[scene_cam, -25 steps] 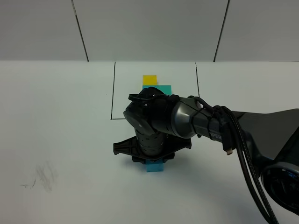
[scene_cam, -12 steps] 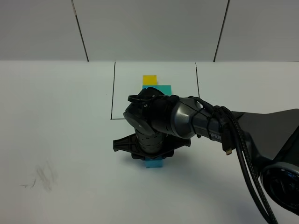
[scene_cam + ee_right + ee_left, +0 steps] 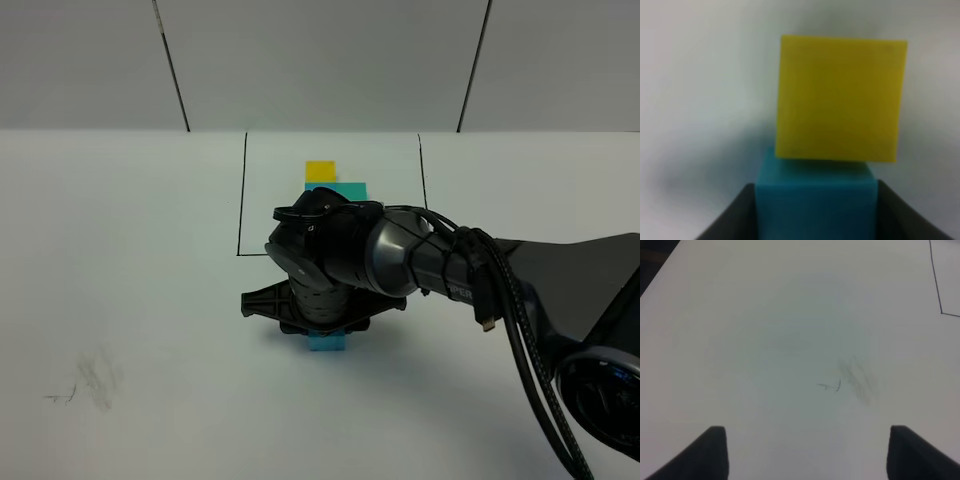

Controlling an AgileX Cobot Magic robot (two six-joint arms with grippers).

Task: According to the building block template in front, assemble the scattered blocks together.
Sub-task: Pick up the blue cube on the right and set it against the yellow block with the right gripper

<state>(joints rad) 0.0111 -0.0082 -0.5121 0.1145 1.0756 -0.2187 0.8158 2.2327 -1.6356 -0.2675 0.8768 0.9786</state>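
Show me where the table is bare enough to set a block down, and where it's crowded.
Bare: the stretch of table left of the black frame, back from the scuff marks; the near strip in front of the right gripper. Crowded: the middle, where that gripper holds a blue block beside a yellow block, and the template blocks behind.

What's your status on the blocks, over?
Left end effector open, empty. Right end effector shut on cyan-blue cube, yellow cube directly ahead of it. Template in frame. Green cube not in view; no obstruction seen.
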